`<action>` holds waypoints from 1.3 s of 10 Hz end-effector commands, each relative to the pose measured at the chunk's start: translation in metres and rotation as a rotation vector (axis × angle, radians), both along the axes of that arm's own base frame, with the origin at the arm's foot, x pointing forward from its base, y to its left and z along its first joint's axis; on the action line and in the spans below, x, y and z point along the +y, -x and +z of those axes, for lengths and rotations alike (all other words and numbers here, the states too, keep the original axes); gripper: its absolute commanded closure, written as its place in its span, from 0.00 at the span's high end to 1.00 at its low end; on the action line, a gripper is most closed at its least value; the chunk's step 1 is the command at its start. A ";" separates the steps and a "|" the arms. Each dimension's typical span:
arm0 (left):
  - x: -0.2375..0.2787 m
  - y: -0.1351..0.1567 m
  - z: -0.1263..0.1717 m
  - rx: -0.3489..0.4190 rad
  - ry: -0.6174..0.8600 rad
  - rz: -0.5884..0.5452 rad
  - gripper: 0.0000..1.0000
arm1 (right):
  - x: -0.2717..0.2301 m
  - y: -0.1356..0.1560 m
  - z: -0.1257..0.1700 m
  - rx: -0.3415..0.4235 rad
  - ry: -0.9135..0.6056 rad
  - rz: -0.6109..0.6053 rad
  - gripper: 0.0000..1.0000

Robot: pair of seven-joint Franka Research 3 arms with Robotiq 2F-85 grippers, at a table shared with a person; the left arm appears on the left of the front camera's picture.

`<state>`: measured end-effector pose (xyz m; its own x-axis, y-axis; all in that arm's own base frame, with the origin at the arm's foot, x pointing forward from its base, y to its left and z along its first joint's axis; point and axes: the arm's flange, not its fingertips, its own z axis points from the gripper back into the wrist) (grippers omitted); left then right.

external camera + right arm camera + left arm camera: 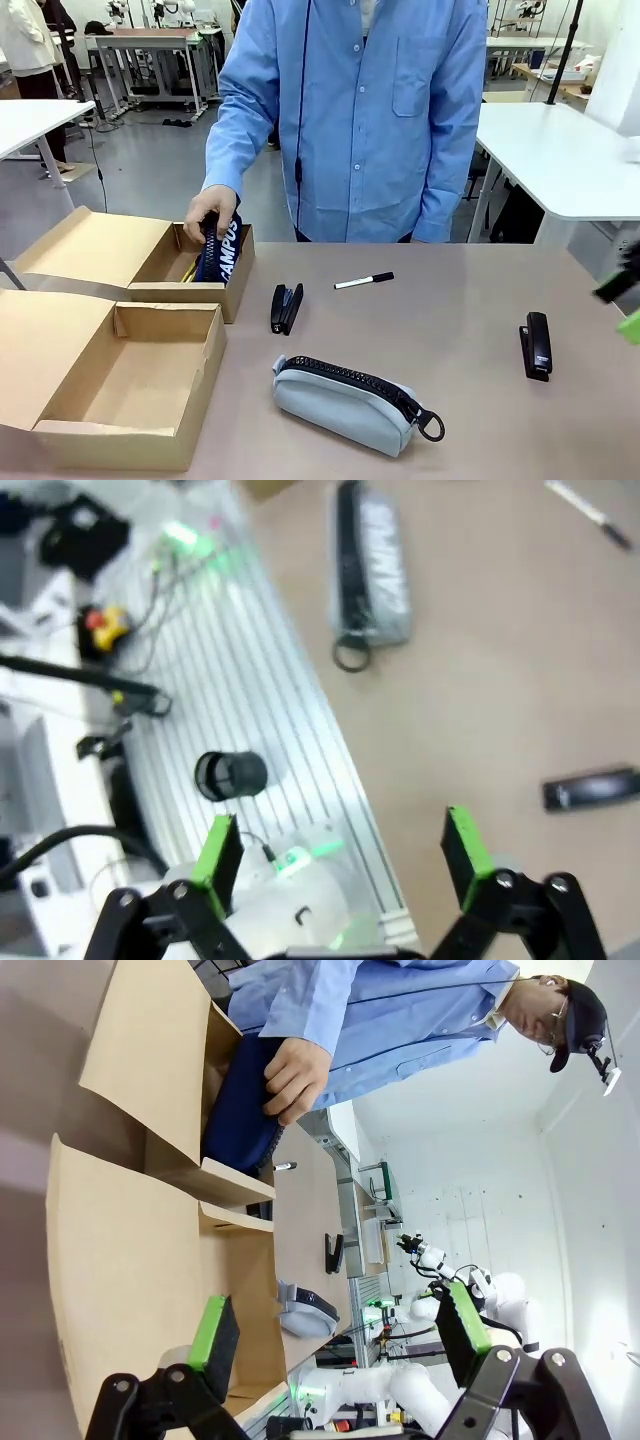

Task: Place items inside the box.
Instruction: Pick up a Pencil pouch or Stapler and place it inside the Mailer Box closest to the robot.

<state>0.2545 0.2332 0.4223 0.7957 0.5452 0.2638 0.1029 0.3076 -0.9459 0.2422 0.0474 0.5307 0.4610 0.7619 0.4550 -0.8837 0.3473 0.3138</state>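
Navy zip pouch (220, 255) lettered CAMPUS, in person's hand (208, 208), partly inside far brown cardboard box (180, 293), left gripper (335, 1310) and right gripper (340, 825) jaws apart, empty.

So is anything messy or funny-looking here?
Nothing is spilled or broken. One thing looks odd: the navy pouch stands on end in the far box, poking up above its rim, with the person's hand on top of it. It is not lying flat inside yet.
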 end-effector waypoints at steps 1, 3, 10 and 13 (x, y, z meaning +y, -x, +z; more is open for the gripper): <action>-0.001 0.000 0.001 -0.034 0.009 0.003 1.00 | 0.013 -0.027 0.001 0.044 0.101 0.076 1.00; -0.001 0.000 0.001 -0.034 0.009 0.003 1.00 | 0.009 -0.029 -0.006 0.074 0.212 -0.117 1.00; -0.001 0.000 0.001 -0.034 0.009 0.003 1.00 | 0.004 -0.044 -0.031 0.224 0.550 -1.081 1.00; -0.001 0.000 0.001 -0.034 0.009 0.003 1.00 | -0.005 -0.046 -0.033 0.203 0.514 -1.351 1.00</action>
<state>0.2545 0.2333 0.4222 0.7958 0.5452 0.2637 0.1028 0.3075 -0.9460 0.2952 0.0364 0.5070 0.9915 -0.0800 0.1025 0.0755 0.9960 0.0474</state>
